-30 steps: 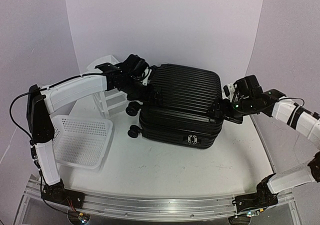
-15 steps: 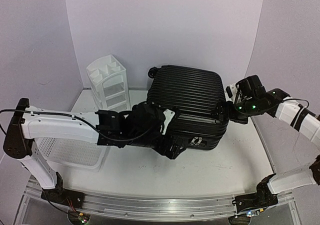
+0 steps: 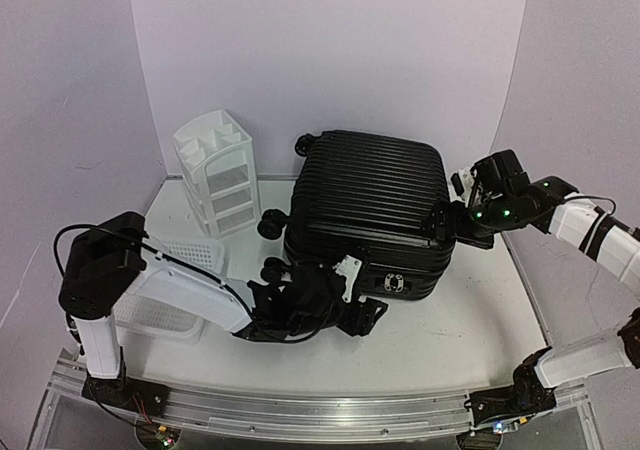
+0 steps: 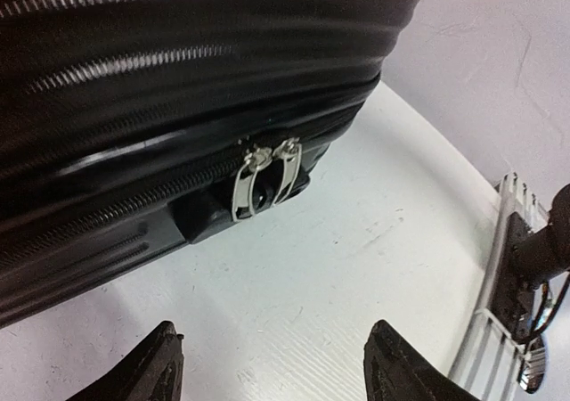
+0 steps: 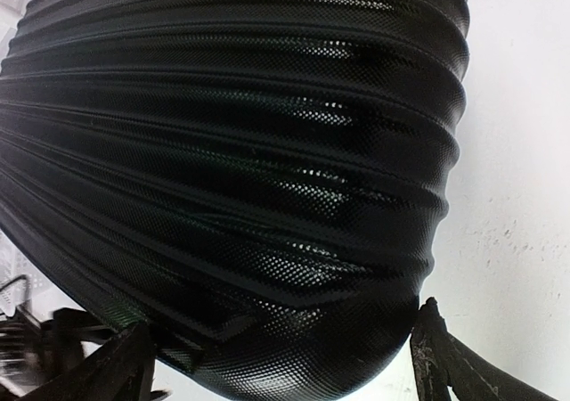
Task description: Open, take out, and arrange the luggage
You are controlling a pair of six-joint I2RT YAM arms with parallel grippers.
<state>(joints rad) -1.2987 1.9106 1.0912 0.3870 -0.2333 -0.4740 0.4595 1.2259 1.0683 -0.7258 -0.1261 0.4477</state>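
Observation:
The luggage (image 3: 368, 202) is a black ribbed hard-shell suitcase lying closed in the middle of the table, with caster wheels (image 3: 268, 225) on its left end. My left gripper (image 3: 370, 315) is low on the table just in front of its near side, open and empty. In the left wrist view the gripper (image 4: 278, 370) faces two silver zipper pulls (image 4: 264, 175) side by side on the luggage (image 4: 160, 71), a short gap away. My right gripper (image 3: 446, 226) is at the luggage's right end. In the right wrist view it (image 5: 285, 365) is open, its fingers either side of a rounded corner of the shell (image 5: 267, 178).
A small white drawer unit (image 3: 218, 170) stands at the back left. A white mesh basket (image 3: 178, 275) lies at the front left, partly under my left arm. A metal rail (image 3: 300, 410) runs along the near edge. White walls close in the table.
My left arm has swung from the luggage's rear left, near the wheels, round to its near side and dropped low in front of the zipper pulls. My right arm has barely moved.

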